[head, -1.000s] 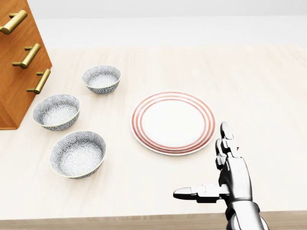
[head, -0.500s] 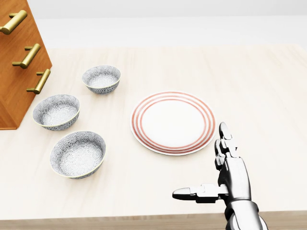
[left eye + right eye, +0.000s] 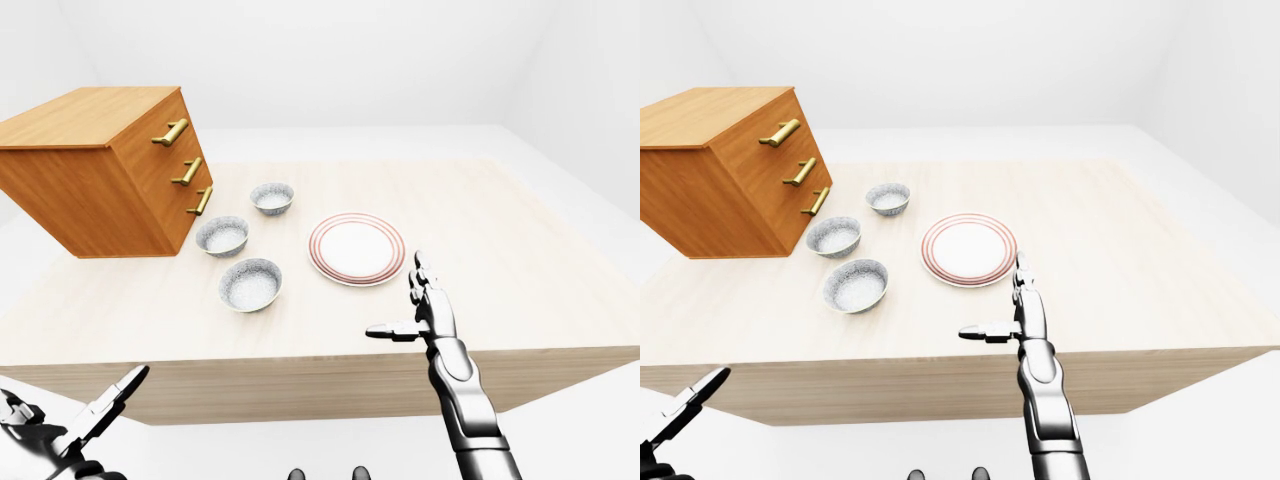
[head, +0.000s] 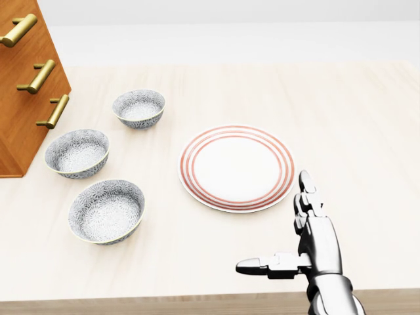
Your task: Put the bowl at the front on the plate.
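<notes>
**Right hand open near plate, bowl untouched**

In the head view we see three patterned bowls in a slanted column left of the plate (image 4: pixel 236 168). The bottom bowl (image 4: pixel 107 211) is the one nearest the lower edge of the table (image 4: pixel 354 118). It sits upright and empty, below-left of the plate and apart from it. The middle bowl (image 4: pixel 77 153) and top bowl (image 4: pixel 138 108) sit above it, and none of the three touch. The plate is white with red rings and has nothing on it.

Our right hand (image 4: pixel 319 246) is at lower right in the head view, just below-right of the plate rim and not touching it. Its fingers are straight and point up the view, with the thumb stuck out to the left. It is wide open, holds nothing, and is well apart from the bottom bowl.

Our left hand (image 3: pixel 55 435) shows only in the eye views, in the bottom-left corner below the table edge. Its fingers look spread, with nothing in them.

A wooden drawer chest (image 3: pixel 100 170) with three brass handles sits on the table's left, just beside the middle bowl.
</notes>
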